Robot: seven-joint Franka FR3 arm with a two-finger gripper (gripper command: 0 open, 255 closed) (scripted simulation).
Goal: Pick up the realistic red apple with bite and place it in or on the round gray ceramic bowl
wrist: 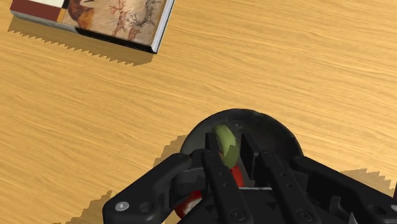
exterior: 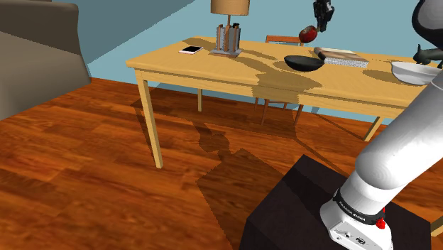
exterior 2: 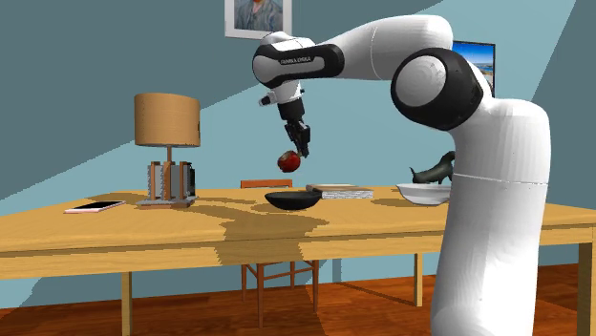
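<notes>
The red apple hangs in the air just above the dark round bowl, which sits on the wooden table. My black gripper is shut on the apple at its fingertips, and the fruit sticks out to one side. In the shoulder view the apple sits under the gripper, above and slightly behind the bowl. In the wrist view the apple's pale greenish bitten face shows between the fingers of the gripper, with the bowl's rim directly behind.
A book lies beside the bowl, with a white bowl and a dark figurine beyond it. A lamp and a phone stand toward the table's other end. A chair is behind the table.
</notes>
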